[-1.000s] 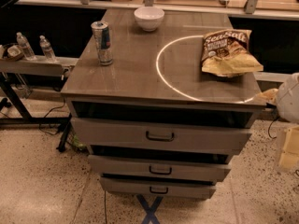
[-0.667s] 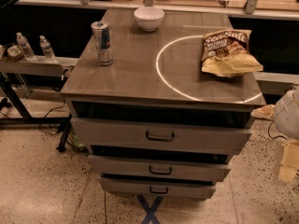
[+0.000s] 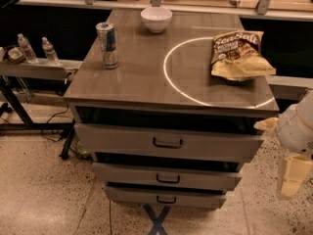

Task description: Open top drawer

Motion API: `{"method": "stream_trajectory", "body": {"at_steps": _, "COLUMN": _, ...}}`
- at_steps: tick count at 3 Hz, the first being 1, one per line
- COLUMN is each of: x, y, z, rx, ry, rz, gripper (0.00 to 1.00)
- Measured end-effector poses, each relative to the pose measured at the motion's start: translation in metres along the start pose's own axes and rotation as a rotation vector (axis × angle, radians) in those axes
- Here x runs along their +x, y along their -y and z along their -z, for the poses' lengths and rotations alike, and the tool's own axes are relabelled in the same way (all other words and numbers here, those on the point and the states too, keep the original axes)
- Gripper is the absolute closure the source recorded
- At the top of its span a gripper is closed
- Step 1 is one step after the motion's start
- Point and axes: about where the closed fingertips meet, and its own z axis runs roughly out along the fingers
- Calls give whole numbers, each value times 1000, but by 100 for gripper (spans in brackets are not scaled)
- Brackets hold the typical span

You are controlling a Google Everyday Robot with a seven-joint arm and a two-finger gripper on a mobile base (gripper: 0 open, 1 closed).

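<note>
A slim metal can (image 3: 107, 45) is standing at ten o'clock on the smooth cabinet top (image 3: 142, 77). The top drawer (image 3: 166, 142), grey wood-grain with a dark loop handle, is sitting at centre. The cream gripper (image 3: 292, 176) is hanging at four o'clock, apart from it; it is open.

Speckled terrazzo floor (image 3: 39, 190), grey side shelf (image 3: 32, 70) at left
</note>
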Motion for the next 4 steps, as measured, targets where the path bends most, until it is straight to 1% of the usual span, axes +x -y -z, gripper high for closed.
{"method": "stream_trajectory", "body": {"at_steps": 1, "x": -11, "y": -2, "z": -29, "rx": -1, "ry": 41, "rz": 35, "gripper": 0}}
{"method": "stream_trajectory", "body": {"at_steps": 2, "x": -24, "y": 2, "z": -54, "rx": 15, "ry": 83, "rz": 78, "gripper": 0}}
{"method": "stream_trajectory", "body": {"at_steps": 3, "x": -45, "y": 20, "z": -78, "rx": 50, "ry": 137, "rz": 128, "gripper": 0}}
{"method": "stream_trajectory", "body": {"at_steps": 4, "x": -59, "y": 34, "z": -88, "rx": 76, "ry": 168, "rz": 152, "gripper": 0}}
